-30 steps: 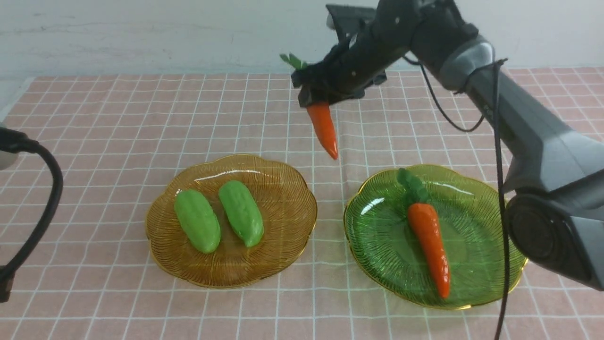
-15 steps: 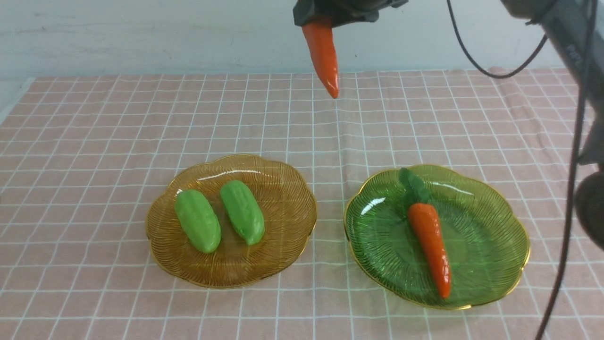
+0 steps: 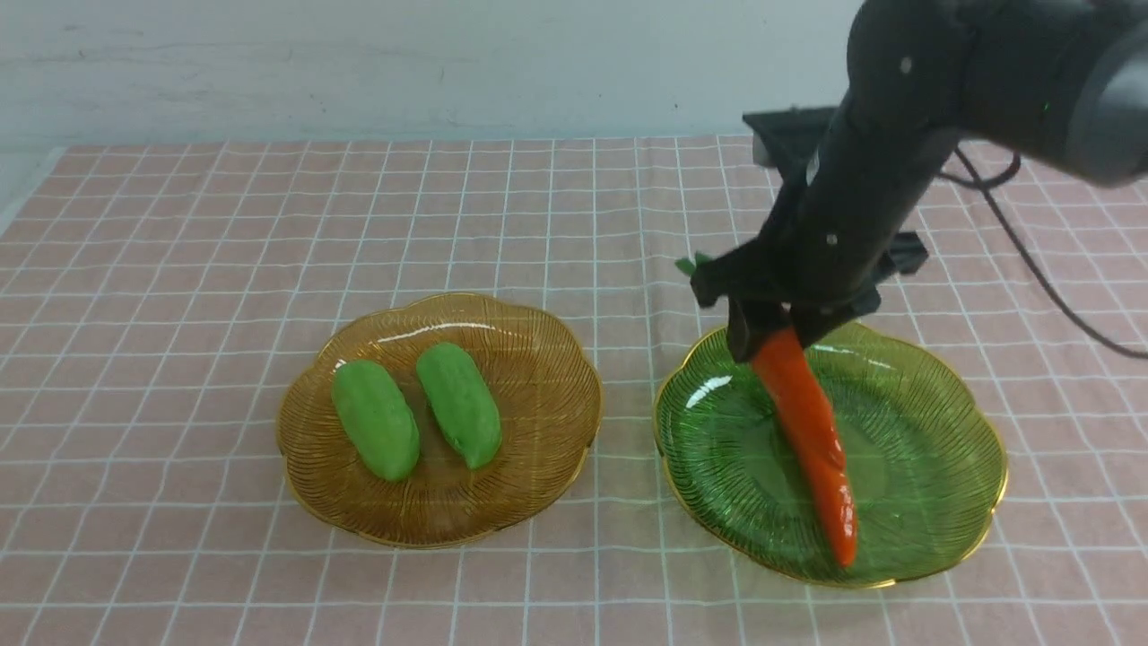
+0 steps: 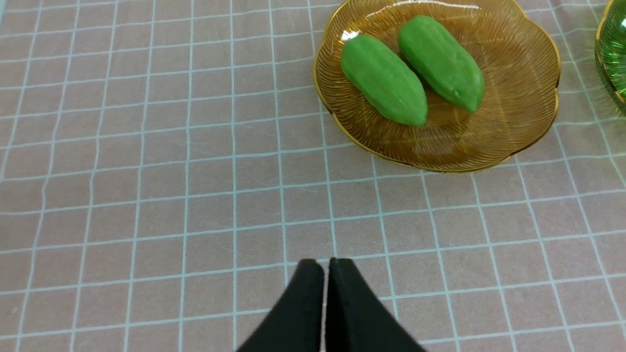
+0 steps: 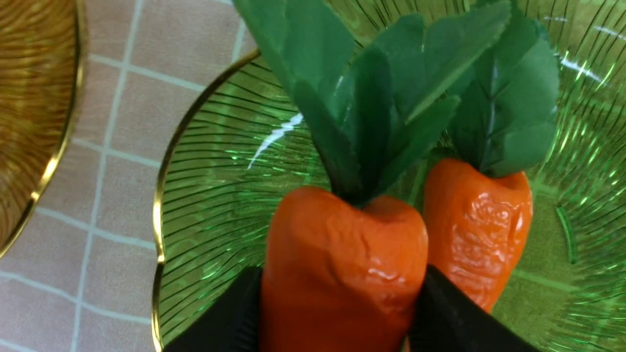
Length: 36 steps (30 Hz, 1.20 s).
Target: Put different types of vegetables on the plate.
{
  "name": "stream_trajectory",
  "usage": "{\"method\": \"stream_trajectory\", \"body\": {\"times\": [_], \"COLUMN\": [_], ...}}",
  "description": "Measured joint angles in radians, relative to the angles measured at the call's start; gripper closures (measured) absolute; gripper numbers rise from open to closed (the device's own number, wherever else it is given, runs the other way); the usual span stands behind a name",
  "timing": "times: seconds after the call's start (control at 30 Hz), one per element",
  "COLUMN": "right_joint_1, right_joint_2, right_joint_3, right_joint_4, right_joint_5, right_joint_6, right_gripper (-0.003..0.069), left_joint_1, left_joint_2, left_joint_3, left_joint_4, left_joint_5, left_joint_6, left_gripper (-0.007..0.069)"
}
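The held carrot is clamped at its thick orange shoulder between the two black fingers of the right gripper, its dark green leaves fanning out beyond them. It hangs tip-down over the green plate, just beside the second carrot, which lies on that plate. From the front the two orange bodies overlap, so I cannot tell whether they touch or whether the hanging tip meets the glass. The left gripper is pressed together on nothing, above bare checked surface near the amber plate, where two gourds lie side by side. Half a second ago the right gripper was at the top edge of the front view with the carrot dangling over the far side of the surface. It has since come down and nearer, over the green plate. The plates, the gourds and the second carrot have not shifted.
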Motion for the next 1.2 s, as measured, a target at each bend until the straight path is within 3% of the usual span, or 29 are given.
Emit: {"method": "stream_trajectory", "body": {"times": [0.07, 0.23, 0.33, 0.4, 0.57, 0.77, 0.87, 1.0, 1.2], "right_joint_1": [0.000, -0.003, -0.004, -0.005, -0.005, -0.005, -0.005, -0.005, -0.006], "right_joint_2": [0.010, -0.009, -0.053, -0.129, -0.413, -0.727, -0.911, -1.125, -1.545], "right_joint_3": [0.002, 0.001, -0.004, 0.006, 0.039, 0.093, 0.178, 0.319, 0.735], "right_joint_4": [0.000, -0.042, -0.026, 0.029, 0.085, -0.006, -0.073, -0.125, -0.160], "right_joint_5": [-0.003, 0.057, 0.068, 0.070, 0.081, 0.088, 0.013, -0.148, -0.583], "right_joint_6": [0.014, 0.005, -0.084, -0.133, -0.154, -0.160, -0.160, -0.160, -0.154], "right_gripper": [0.0294, 0.0078, 0.0060, 0.0090, 0.0275, 0.0503, 0.0608, 0.0659, 0.0673], "left_joint_1": [0.000, 0.000, 0.000, 0.000, 0.000, 0.000, 0.000, 0.000, 0.000], "left_joint_2": [0.000, 0.000, -0.001, -0.001, -0.001, -0.001, -0.001, -0.001, -0.001], "left_joint_3": [0.000, 0.000, 0.000, 0.000, 0.000, 0.000, 0.000, 0.000, 0.000], "left_joint_4": [-0.035, -0.099, -0.110, -0.112, -0.112, -0.112, -0.112, -0.112, -0.112], "left_joint_5": [0.000, 0.000, 0.000, 0.000, 0.000, 0.000, -0.005, -0.027, -0.035], "left_joint_6": [0.000, 0.000, 0.000, 0.000, 0.000, 0.000, 0.000, 0.000, 0.000], "left_gripper": [0.0628, 0.0628, 0.0628, 0.0628, 0.0628, 0.0628, 0.0628, 0.0628, 0.0628]}}
